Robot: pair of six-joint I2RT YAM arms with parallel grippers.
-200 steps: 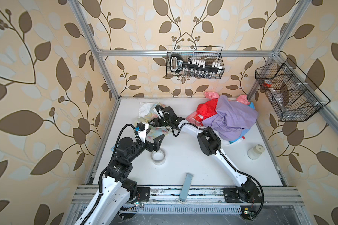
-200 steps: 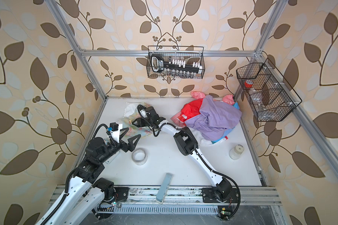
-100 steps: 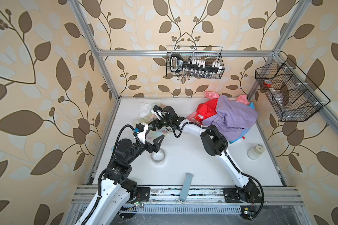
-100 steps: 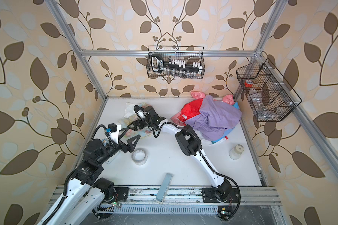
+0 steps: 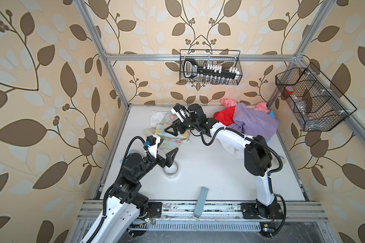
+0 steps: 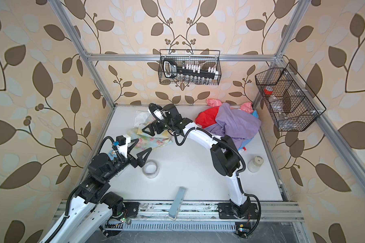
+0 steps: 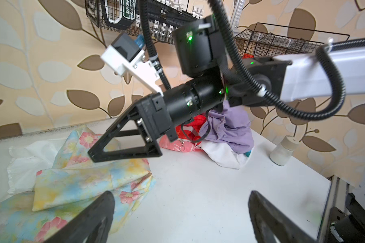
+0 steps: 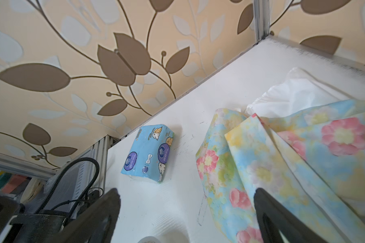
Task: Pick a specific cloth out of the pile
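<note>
The cloth [image 7: 76,181] is thin, matt, creased fabric — beside it, the tissue pack [image 8: 149,152] wears smooth plastic wrap on the smooth white table [image 5: 209,168].

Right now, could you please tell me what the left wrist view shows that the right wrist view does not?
Only the left wrist view shows the pile, lavender on top, and a white jar. Only the right wrist view shows a blue tissue pack near the table's edge. Both show the flowered cloth lying on the white table.
</note>
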